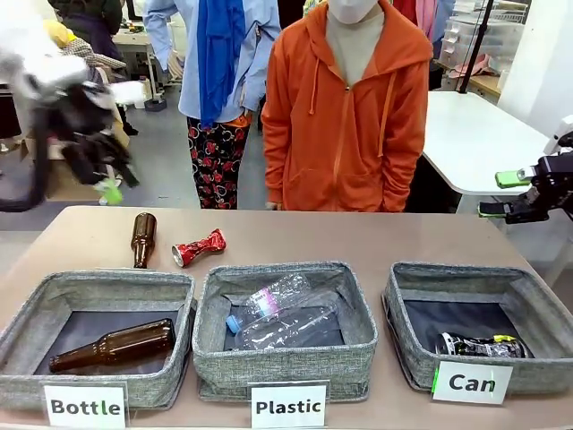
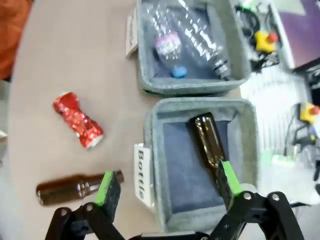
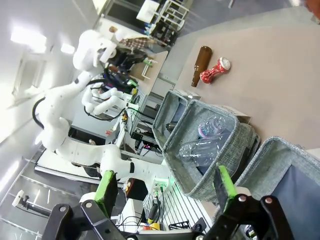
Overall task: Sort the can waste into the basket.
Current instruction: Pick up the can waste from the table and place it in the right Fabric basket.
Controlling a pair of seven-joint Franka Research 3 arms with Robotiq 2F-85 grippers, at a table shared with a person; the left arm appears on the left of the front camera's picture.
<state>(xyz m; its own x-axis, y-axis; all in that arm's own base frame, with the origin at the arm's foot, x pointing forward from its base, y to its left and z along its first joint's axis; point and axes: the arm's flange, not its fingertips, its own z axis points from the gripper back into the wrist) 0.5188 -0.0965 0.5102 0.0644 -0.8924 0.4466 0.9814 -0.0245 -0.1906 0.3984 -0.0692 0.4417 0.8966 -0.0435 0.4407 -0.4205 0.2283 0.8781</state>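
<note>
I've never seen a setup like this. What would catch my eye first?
The Bottle basket, Plastic basket and Can basket, all grey fabric, line the near edge of the table. A crushed red can lies on the table beside a brown bottle, and a dark can lies in the Can basket. A person in an orange hoodie stands at the far side.
</note>
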